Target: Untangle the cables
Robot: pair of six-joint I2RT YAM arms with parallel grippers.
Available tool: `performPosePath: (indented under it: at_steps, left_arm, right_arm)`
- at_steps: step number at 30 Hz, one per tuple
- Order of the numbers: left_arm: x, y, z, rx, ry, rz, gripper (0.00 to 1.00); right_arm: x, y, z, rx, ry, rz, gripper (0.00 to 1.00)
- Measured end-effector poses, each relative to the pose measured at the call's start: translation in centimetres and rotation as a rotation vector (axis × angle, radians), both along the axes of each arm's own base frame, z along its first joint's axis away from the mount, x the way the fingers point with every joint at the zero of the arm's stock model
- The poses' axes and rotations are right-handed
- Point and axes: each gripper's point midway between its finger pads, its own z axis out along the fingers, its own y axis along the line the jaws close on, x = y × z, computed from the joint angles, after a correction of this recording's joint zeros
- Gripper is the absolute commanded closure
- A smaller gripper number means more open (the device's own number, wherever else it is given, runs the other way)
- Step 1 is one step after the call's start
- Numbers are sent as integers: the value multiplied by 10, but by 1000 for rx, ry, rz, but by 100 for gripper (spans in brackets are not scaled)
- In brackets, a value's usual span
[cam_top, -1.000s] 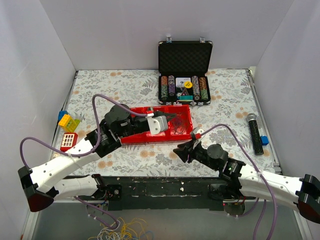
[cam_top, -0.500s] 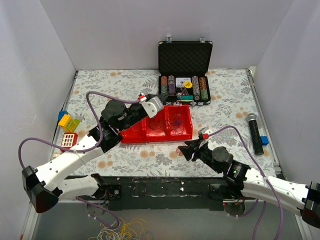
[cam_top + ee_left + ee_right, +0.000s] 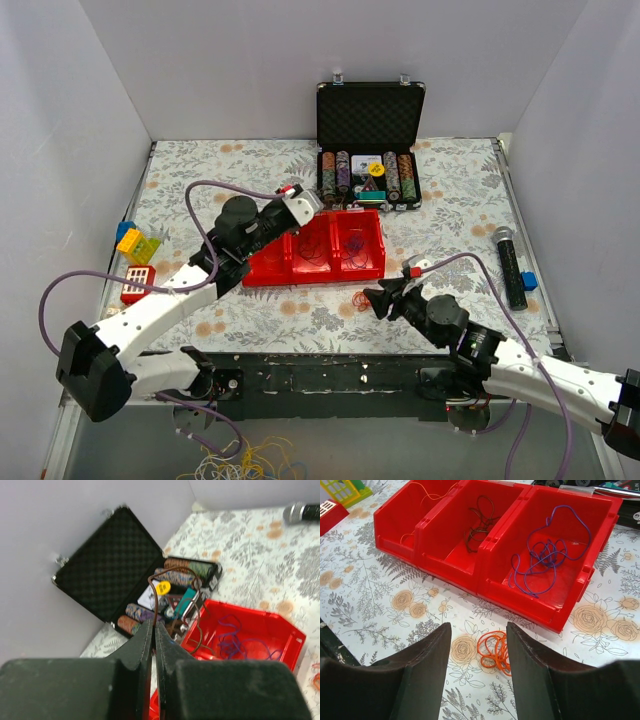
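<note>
A red three-compartment tray [image 3: 300, 278] sits mid-table. In the right wrist view a thin orange wire [image 3: 422, 500] lies in its left bin, a dark brown wire [image 3: 480, 522] in the middle, a purple wire [image 3: 545, 555] in the right. My left gripper [image 3: 316, 203] is above the tray's far edge. In its wrist view it [image 3: 154, 627] is shut on a dark brown wire [image 3: 156, 595] that loops down toward the tray [image 3: 280, 630]. My right gripper [image 3: 373, 298] is open and low. A small orange coil [image 3: 494, 652] lies on the table between its jaws [image 3: 479, 625].
An open black poker-chip case [image 3: 370, 115] stands behind the tray. A black microphone [image 3: 510, 265] and a blue piece [image 3: 529, 281] lie at the right. Toy blocks [image 3: 138, 245] and a red-white block [image 3: 137, 283] lie at the left. A yellow-white wire bunch [image 3: 240, 465] hangs below the table.
My left gripper has come lower over the tray and moved back toward the case, holding the brown wire. My right gripper shifted right, uncovering the orange coil on the table.
</note>
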Motion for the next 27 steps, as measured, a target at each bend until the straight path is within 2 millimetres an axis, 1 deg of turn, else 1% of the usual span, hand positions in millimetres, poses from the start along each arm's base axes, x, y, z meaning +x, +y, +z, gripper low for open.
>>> performPosePath:
  at_steps: [9,11,14,17,22,23,24,25,26,27]
  left_arm:
    - [33,9,-92,159,119,96,100]
    - [38,11,-114,204,145,115,100]
    - [38,15,-145,268,180,124,100]
    - [36,18,-161,311,195,123,100]
    - [33,21,-170,342,193,115,100]
    - [32,21,-172,348,197,111,97]
    - [30,21,-176,357,206,105,87]
    - [29,21,-179,364,215,98,71]
    - [28,20,-182,371,223,92,61]
    - [27,20,-187,381,235,85,48]
  right_arm:
    - [1,-10,2,0,-5,-34,43]
    - [2,-12,3,3,-7,-43,43]
    - [2,-14,4,8,-9,-51,43]
    - [2,-17,4,4,-8,-58,43]
    - [2,-20,3,2,-7,-69,43]
    - [2,-20,1,0,-6,-71,43]
    - [2,-20,0,-3,-4,-72,43]
    - [2,-21,-3,-8,0,-73,42]
    - [2,-21,-5,-14,2,-76,41]
    - [3,-22,-7,-22,7,-81,40]
